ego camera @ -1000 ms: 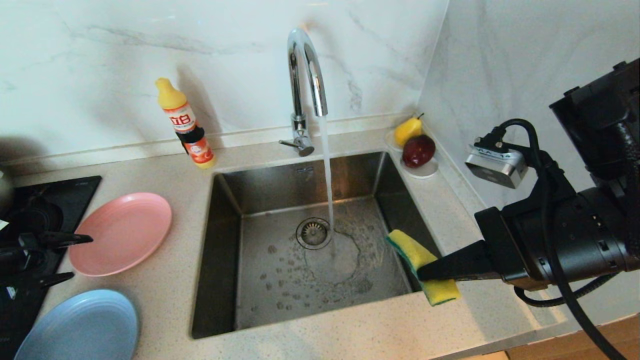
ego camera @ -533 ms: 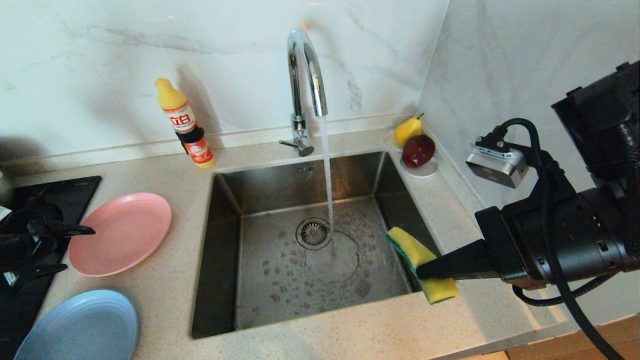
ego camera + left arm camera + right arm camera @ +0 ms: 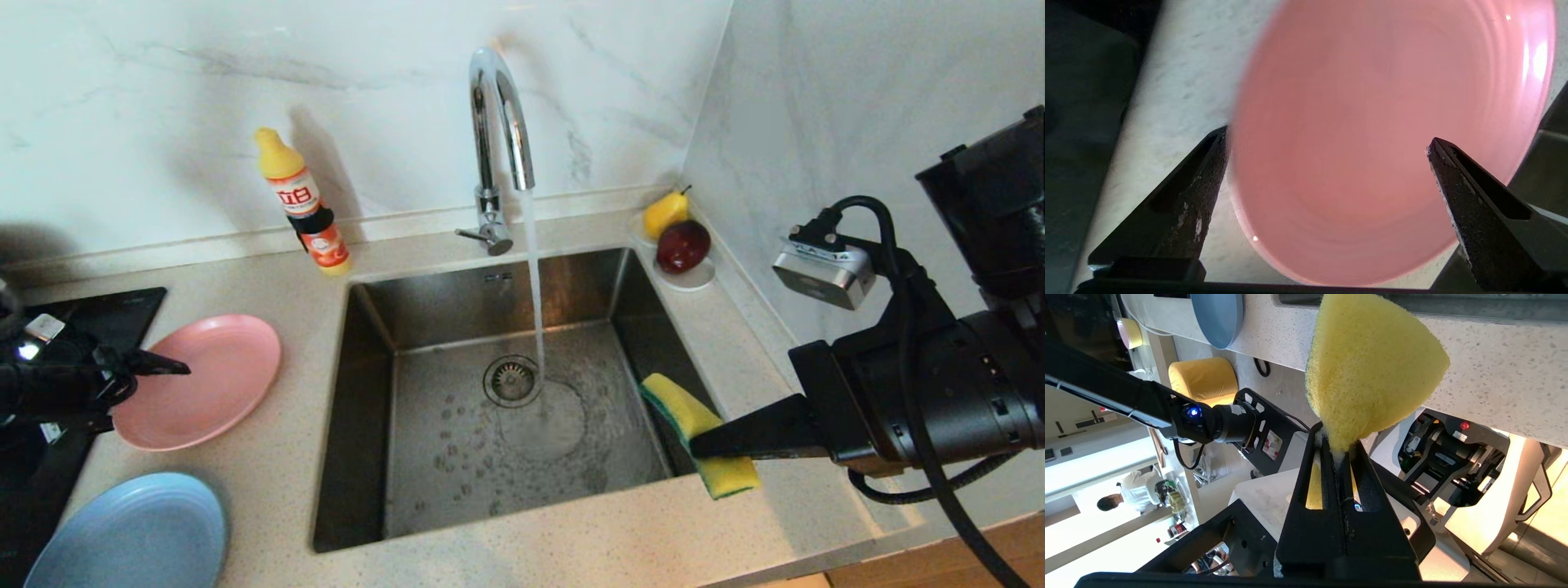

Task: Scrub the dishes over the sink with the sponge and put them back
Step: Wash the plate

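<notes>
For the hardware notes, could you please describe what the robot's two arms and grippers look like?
Both arms are black. The right gripper has long, tapered matte-black fingers with slotted cut-outs, a bulky black wrist, looping black cables and a silver-grey camera box on top. The left gripper has matching pointed, rough black fingers, scuffed white.

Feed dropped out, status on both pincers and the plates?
Left pincer open at pink plate rim. Right pincer shut on sponge, at sink edge. Tap running. Nothing blocking.
</notes>
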Motion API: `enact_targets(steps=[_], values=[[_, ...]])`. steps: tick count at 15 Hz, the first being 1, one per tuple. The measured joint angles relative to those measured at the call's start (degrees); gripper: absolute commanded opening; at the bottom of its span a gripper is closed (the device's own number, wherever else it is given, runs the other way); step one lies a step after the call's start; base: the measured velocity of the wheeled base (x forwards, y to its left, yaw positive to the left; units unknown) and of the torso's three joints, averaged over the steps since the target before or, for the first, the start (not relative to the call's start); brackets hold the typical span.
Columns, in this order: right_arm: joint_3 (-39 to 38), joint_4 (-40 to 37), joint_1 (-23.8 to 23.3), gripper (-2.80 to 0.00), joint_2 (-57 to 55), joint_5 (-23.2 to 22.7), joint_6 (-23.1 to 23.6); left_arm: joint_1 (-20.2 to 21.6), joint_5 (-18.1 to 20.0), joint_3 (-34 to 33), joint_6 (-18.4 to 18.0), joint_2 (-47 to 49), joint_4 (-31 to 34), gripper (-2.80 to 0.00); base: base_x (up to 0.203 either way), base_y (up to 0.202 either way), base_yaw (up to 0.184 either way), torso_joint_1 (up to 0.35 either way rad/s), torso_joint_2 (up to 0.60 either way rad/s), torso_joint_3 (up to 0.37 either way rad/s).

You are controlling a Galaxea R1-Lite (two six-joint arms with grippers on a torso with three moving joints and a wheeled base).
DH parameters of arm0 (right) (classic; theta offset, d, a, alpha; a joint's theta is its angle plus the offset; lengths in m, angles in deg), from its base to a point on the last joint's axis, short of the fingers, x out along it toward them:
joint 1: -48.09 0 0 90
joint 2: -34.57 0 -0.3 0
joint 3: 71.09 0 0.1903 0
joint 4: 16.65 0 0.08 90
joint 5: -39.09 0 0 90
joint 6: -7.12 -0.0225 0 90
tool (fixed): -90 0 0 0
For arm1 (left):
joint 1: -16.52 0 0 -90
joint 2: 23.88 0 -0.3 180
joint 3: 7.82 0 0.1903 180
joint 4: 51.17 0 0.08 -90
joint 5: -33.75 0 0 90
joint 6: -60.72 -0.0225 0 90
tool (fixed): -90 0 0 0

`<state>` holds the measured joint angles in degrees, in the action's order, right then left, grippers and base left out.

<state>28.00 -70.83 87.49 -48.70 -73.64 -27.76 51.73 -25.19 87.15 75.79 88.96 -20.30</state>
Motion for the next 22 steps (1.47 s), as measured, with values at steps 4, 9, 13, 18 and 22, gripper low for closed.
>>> enact_targets(steps=[4,9,13,18,22], values=[[-0.9,0.1,-0.3,-2.80,0.4,0.0,0.0,-1.1,-5.8,1.8,-1.6,0.1,0.1,0.00,0.000,0.000,0.000,0.000,0.00,0.000],[-1.2,0.1,-0.5,-2.80,0.5,0.0,0.0,-1.6,-8.3,2.0,-3.4,0.6,0.0,0.00,0.000,0.000,0.000,0.000,0.00,0.000],[-1.5,0.1,-0.6,-2.80,0.5,-0.1,0.0,-2.6,-13.0,2.1,-6.6,1.7,-0.3,0.00,0.000,0.000,0.000,0.000,0.00,0.000],[-1.7,0.1,-0.7,-2.80,0.5,-0.1,0.0,-4.1,-15.1,2.8,-7.3,2.0,0.0,0.00,0.000,0.000,0.000,0.000,0.00,0.000],[-2.2,0.1,-0.7,-2.80,0.5,-0.1,0.0,-5.5,-16.2,2.2,-8.2,2.1,-0.1,0.00,0.000,0.000,0.000,0.000,0.00,0.000]])
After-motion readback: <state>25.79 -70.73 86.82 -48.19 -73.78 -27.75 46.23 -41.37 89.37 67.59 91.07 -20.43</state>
